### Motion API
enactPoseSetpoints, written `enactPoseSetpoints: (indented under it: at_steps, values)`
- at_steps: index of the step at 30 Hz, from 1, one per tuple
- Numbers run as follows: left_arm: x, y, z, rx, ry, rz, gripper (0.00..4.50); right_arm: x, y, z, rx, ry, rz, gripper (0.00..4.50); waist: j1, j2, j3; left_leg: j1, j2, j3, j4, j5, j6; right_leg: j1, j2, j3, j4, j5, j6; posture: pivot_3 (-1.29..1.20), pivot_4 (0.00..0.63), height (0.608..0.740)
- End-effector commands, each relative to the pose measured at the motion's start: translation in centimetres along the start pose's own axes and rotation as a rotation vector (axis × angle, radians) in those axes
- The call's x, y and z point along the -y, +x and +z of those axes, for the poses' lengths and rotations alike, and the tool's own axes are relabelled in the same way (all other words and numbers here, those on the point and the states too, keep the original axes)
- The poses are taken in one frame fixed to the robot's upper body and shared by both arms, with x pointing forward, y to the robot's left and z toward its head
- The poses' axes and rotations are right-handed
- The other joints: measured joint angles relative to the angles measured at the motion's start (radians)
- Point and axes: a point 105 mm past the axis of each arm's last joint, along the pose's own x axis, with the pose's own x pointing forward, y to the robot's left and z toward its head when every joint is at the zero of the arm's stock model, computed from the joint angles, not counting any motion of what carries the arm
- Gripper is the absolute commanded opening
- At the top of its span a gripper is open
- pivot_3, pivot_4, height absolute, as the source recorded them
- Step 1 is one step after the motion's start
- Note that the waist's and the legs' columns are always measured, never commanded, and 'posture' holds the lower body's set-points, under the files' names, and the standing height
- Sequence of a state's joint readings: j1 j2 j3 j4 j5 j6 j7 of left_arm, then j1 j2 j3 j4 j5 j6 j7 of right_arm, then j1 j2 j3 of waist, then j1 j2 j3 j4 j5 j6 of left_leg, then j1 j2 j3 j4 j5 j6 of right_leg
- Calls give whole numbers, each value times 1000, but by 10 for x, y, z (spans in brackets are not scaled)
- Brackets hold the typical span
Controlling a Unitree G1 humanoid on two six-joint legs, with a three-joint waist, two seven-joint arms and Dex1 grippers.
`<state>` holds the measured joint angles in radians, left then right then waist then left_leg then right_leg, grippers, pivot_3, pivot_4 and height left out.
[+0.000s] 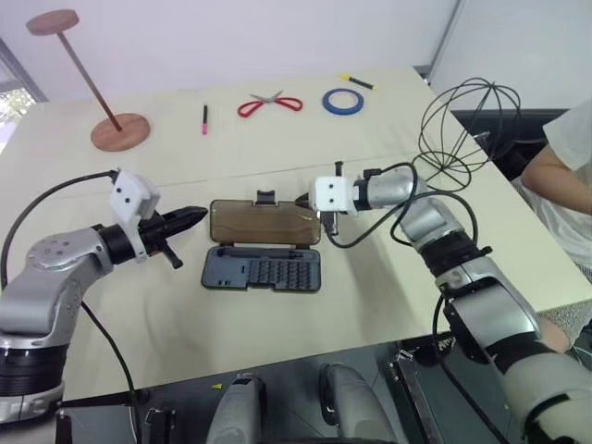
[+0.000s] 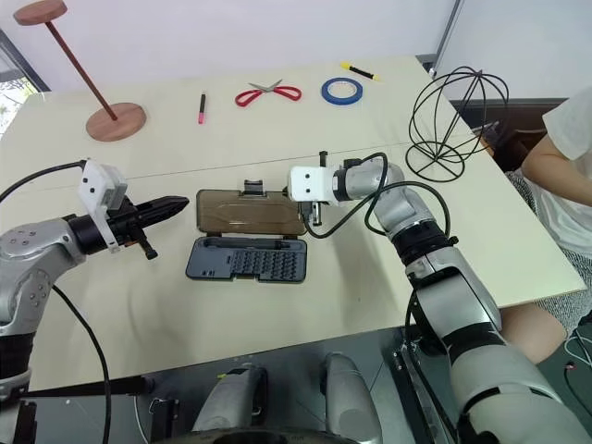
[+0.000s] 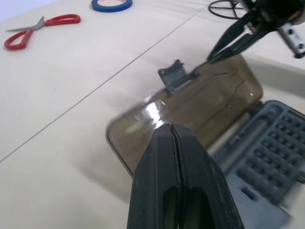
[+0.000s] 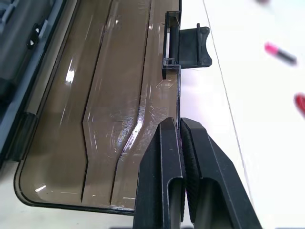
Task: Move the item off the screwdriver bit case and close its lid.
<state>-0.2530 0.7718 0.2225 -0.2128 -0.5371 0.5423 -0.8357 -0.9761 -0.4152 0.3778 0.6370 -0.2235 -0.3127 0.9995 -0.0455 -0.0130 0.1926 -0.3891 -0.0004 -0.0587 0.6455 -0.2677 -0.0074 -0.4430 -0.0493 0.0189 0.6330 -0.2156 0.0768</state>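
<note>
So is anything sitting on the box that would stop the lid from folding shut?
Nothing visible is in the way. The lid lies open and flat behind the tray, whose slots look clear. The wire ball now sits away near the table's right edge. The right hand is at the lid's edge.

You are looking at a brightly and evenly lit table [image 1: 277, 129], with soft light giving only faint shadows under the screwdriver bit case [image 1: 262, 270] and the arms. White glare is streaking across the lid [image 4: 95, 119] in both wrist views. The grey-blue tray is blurring at the left wrist view's edge, and the pink marker [image 4: 281, 53] is showing out of focus in the right one.
</note>
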Motion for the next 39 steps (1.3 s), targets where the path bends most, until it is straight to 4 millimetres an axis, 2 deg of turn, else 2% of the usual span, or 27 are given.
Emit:
enactPoseSetpoints:
  at_steps: [1,10,22,32,35,39]
  values:
    - [-2,-2,12,38,18,2,0,-5,4,23,64,-105,55,58,0,0,0,0,0,0,0,0,0,0,0,0,0,0,0,0,150,740]
    - [0,-2,14,45,18,4,0,-15,14,36,112,-165,86,58,1,0,0,0,0,0,0,0,0,0,0,0,0,0,0,0,150,740]
    - [6,-1,13,44,4,0,0,-11,23,49,159,-194,62,58,2,0,0,0,0,0,0,0,-1,0,0,0,0,0,0,0,150,740]
    - [10,3,11,42,-4,-13,0,-9,20,35,99,-182,63,58,3,0,0,0,0,0,0,1,-1,0,0,0,0,0,0,0,150,740]
    - [12,5,12,47,-8,-23,0,-6,18,31,81,-162,51,886,3,0,0,0,0,0,0,1,-1,0,0,0,0,0,0,0,150,740]
    - [16,6,14,58,-17,-46,0,4,11,28,68,-111,9,3010,3,0,0,0,0,0,0,1,-1,0,0,0,0,0,0,0,150,740]
